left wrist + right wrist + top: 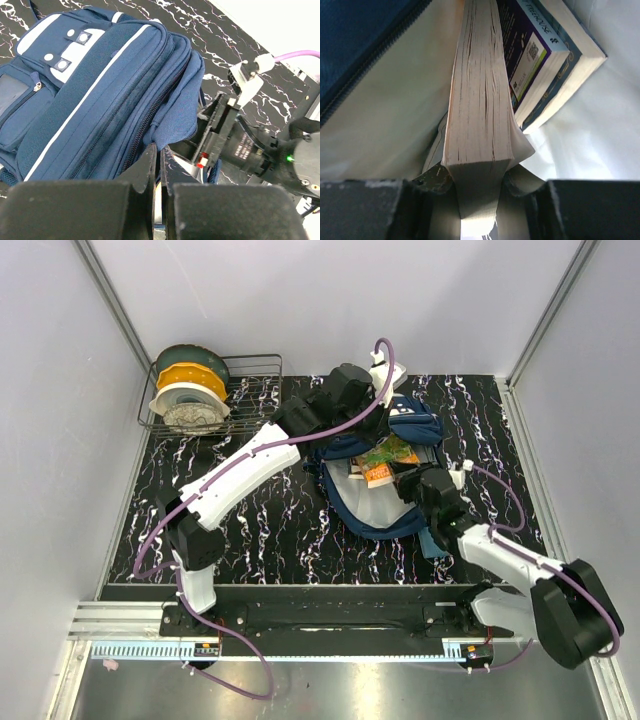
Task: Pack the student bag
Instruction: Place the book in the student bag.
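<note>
The student bag (400,420), navy with white stripes, lies open in the middle of the table, its pale lining (372,505) showing. My left gripper (345,436) is at the bag's back rim, shut on a fold of its blue fabric (175,117). My right gripper (477,175) reaches into the opening from the near right and is shut on a thick book (480,95), held upright with its page edges toward the camera. A second book with a purple and blue cover (540,55) lies inside against the lining (380,120). A colourful book cover (385,455) shows in the opening.
A wire rack (255,365) holding dishes stands at the back left. The right arm's wrist (250,145) is close to the left fingers. A blue scrap of fabric (433,543) lies beside the bag under the right arm. Grey walls enclose the table.
</note>
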Robot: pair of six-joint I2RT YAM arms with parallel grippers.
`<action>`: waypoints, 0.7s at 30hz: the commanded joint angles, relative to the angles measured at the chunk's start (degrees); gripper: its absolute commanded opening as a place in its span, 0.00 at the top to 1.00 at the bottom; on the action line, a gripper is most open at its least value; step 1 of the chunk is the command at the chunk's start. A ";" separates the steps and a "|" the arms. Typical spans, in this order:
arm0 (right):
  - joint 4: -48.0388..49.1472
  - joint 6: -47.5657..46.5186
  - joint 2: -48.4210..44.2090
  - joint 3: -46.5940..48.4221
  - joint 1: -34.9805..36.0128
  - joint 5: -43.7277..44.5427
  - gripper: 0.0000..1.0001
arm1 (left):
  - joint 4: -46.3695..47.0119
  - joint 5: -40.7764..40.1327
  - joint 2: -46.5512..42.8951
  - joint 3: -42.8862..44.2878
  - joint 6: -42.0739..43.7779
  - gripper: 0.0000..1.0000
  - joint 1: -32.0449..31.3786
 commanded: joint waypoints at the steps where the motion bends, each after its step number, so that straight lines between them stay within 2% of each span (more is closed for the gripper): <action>1: 5.04 3.58 5.14 6.45 -0.52 3.30 1.00 | 10.00 3.47 -5.05 1.86 -2.40 1.00 -0.61; 4: 7.58 4.99 9.97 6.63 -0.61 3.65 0.99 | 10.70 3.64 -5.58 1.68 -2.40 1.00 -0.61; 16: 17.69 6.58 30.97 15.75 -0.61 7.25 0.81 | 13.17 4.08 -7.69 -0.43 -2.85 1.00 -0.61; 21: 18.57 7.10 36.35 18.32 -0.61 8.13 0.71 | 13.69 3.99 -8.30 -2.53 -3.02 1.00 -0.61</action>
